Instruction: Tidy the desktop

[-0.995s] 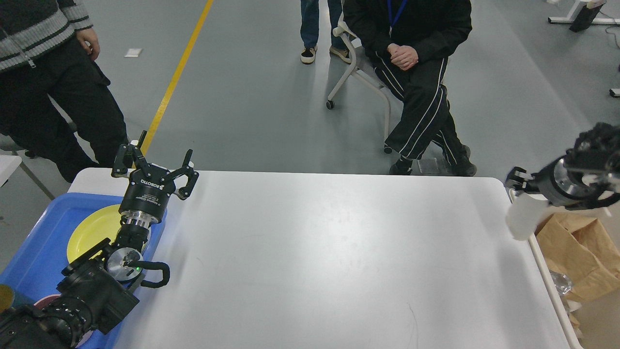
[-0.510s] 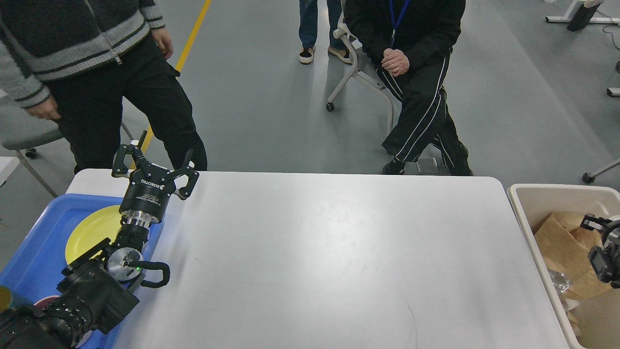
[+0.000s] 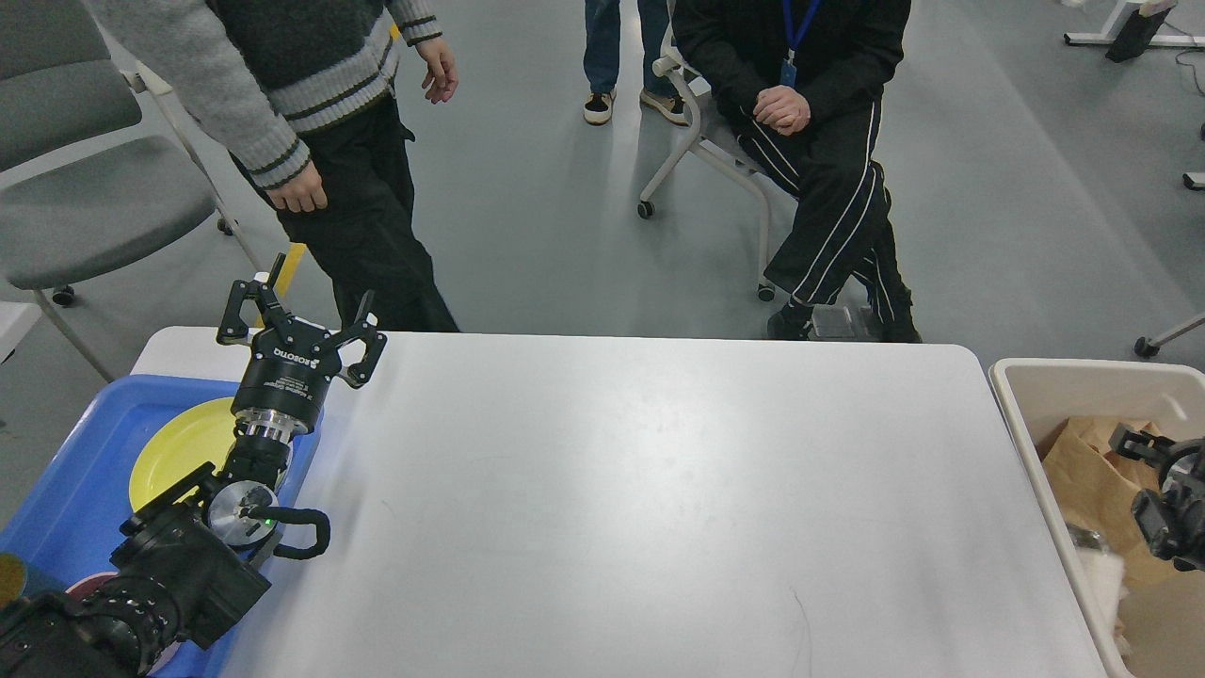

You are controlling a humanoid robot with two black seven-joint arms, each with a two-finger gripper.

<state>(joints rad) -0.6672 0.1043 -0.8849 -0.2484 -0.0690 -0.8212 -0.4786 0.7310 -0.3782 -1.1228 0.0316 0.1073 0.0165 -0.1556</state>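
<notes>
The desktop [image 3: 659, 490] is a wide white tabletop with rounded corners, and nothing lies on its bare middle. My left gripper [image 3: 315, 299] is held up over the desktop's far left corner, beside the blue tray, open with nothing between its fingers. My right gripper [image 3: 1141, 446] shows only partly at the right edge, over the beige bin; it is dark and small, so its fingers cannot be told apart.
A blue tray [image 3: 75, 452] at the left holds a yellow plate [image 3: 174, 452]. The beige bin [image 3: 1045, 381] at the right holds crumpled brown paper [image 3: 1092, 476] and something white [image 3: 1097, 570]. A standing person [image 3: 358, 188] and a seated person [image 3: 828, 141] are behind the far edge.
My right gripper held a white thing at the table's right edge; it has since dropped low over the bin without it. The standing person walked right, behind the table. The left arm stayed still.
</notes>
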